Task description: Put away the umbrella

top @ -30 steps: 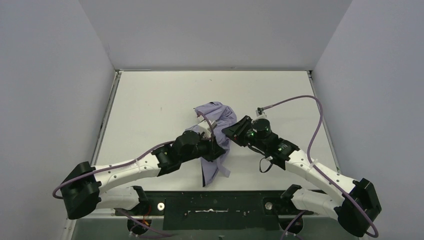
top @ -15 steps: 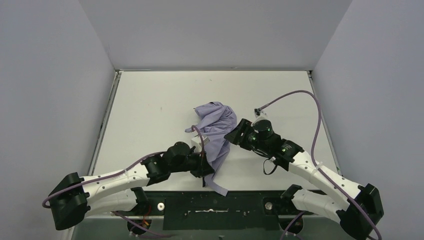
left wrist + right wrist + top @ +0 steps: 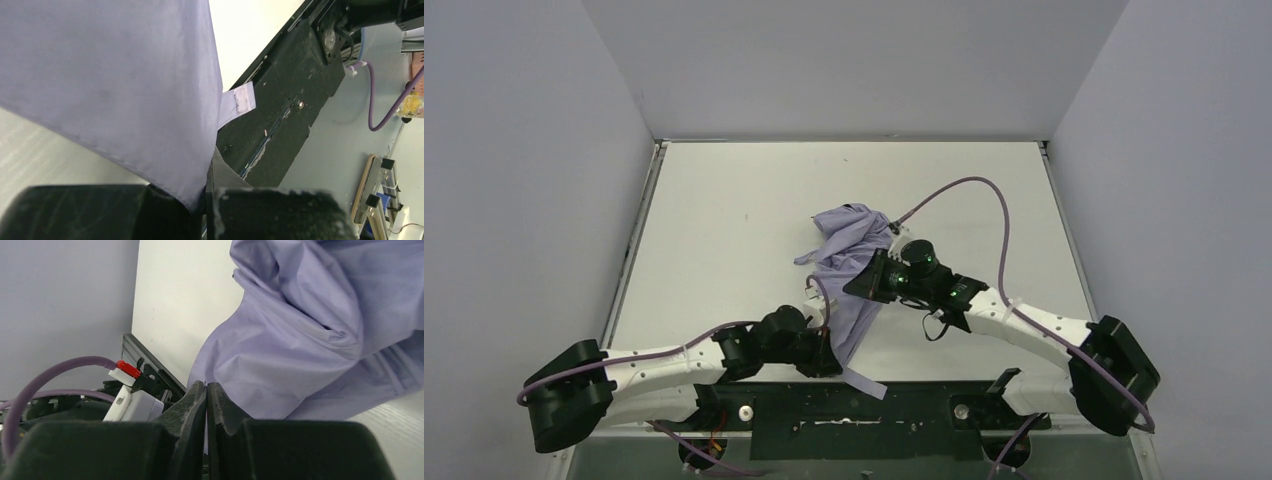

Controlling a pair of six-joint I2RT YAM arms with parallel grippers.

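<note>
- The umbrella (image 3: 856,262) lies near the middle of the white table (image 3: 724,200) as a crumpled bunch of pale lavender fabric. No shaft or handle shows in any view.
- From that bunch, a narrowing length of fabric runs toward the near edge of the table.
- The left gripper (image 3: 829,352) sits at the near end of that length, close to the black plate (image 3: 854,410) that carries the arm bases.
- In the left wrist view, its fingers (image 3: 270,210) are pressed together with the lower corner of the fabric pinched between them.
- A small lavender strap (image 3: 239,100) sticks out from the edge of the fabric. It hangs over the black plate.
- The right gripper (image 3: 859,285) reaches in from the right and is above the fabric partway along its length.
- In the right wrist view, its fingers (image 3: 192,400) are pressed tightly together, with the tips above the lavender folds. No fabric is caught between them.
- A purple cable (image 3: 964,185) loops up over the table from the right wrist.
</note>
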